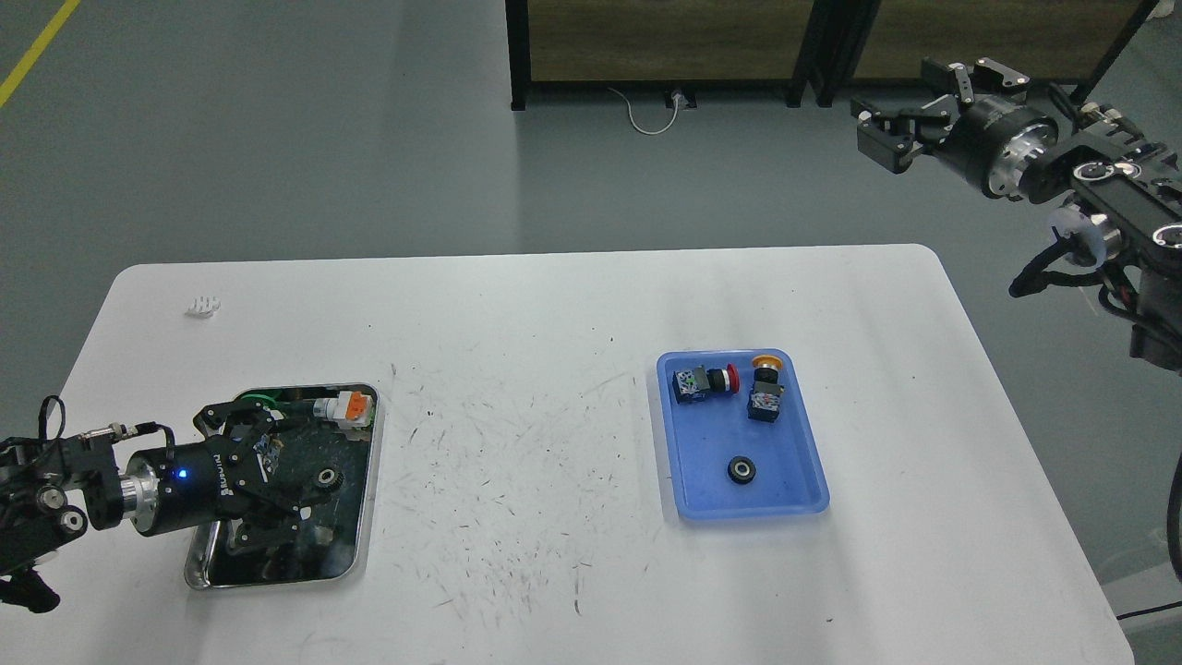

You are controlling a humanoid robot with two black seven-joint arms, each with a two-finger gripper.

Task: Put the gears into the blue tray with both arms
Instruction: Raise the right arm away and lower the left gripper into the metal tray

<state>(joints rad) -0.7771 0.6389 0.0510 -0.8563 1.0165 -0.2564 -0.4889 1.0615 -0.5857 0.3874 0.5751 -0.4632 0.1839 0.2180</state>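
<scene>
Your left gripper [300, 485] sits over the steel tray [355, 545], fingers spread, a gear [328, 477] just beyond their tips. Another gear [741, 469] lies in the blue tray [702, 503]. Your right gripper [877, 129] hangs open, well apart.

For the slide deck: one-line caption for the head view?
Left gripper over steel tray beside one gear; other gear lies in blue tray.

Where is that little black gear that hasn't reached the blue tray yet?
In the head view the gear lies in the steel tray on the table's left, just right of the left pincer.
</scene>
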